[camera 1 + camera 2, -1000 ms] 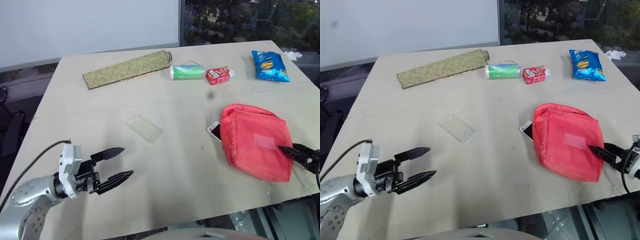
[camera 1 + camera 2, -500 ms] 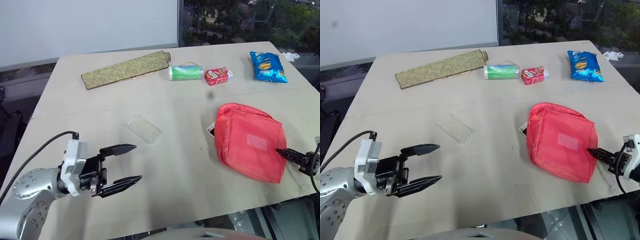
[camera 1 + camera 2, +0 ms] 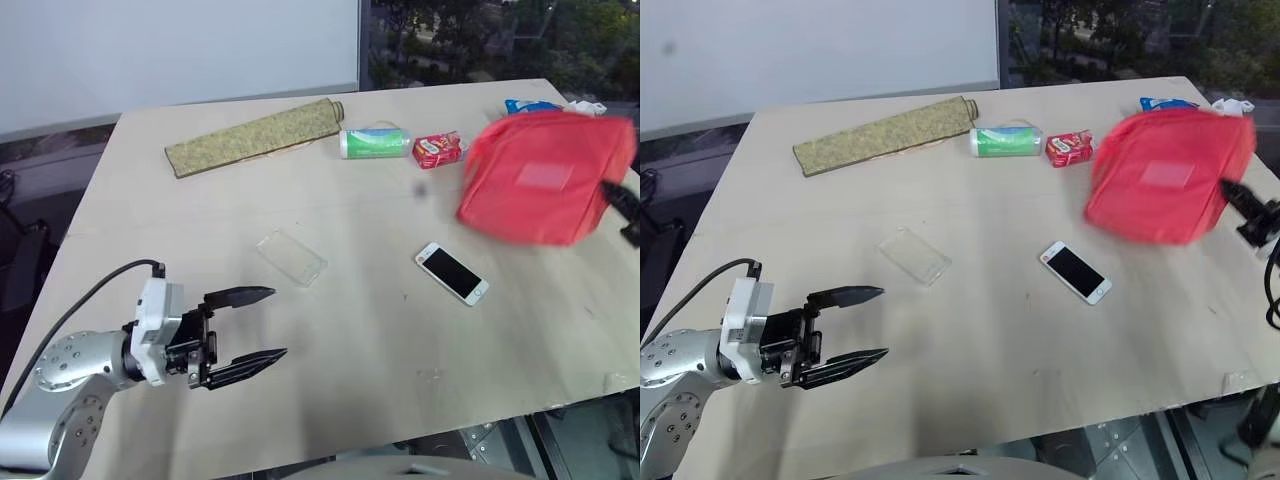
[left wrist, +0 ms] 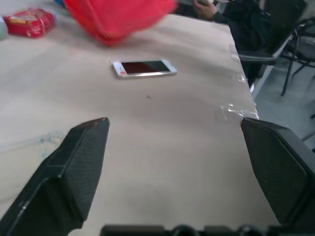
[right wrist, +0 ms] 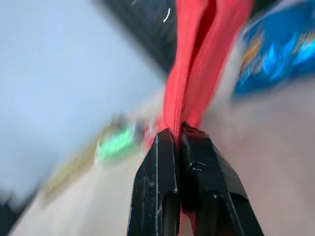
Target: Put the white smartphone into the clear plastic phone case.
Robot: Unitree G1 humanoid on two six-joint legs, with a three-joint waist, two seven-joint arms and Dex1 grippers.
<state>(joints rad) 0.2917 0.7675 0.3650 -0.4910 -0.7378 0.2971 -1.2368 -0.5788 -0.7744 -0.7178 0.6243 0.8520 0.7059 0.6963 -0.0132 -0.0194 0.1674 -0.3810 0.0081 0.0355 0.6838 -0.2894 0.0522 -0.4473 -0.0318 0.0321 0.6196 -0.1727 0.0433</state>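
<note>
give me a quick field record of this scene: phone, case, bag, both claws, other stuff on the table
phone: white smartphone flat on the table, screen up, uncovered
case: clear plastic phone case empty, apart from the phone, toward the robot's left
bag: red pouch lifted off the table, hanging from the right claw
right claw: right claw shut on the pouch's zipper edge
left claw: left claw open, empty, hovering over the near left of the table
far edge: patterned flat sleeve, green-and-white roll, small red snack packet, blue chip bag partly behind the pouch

Smartphone (image 3: 452, 272) on the table (image 3: 350, 340) — right of the case (image 3: 290, 257) — well apart
</note>
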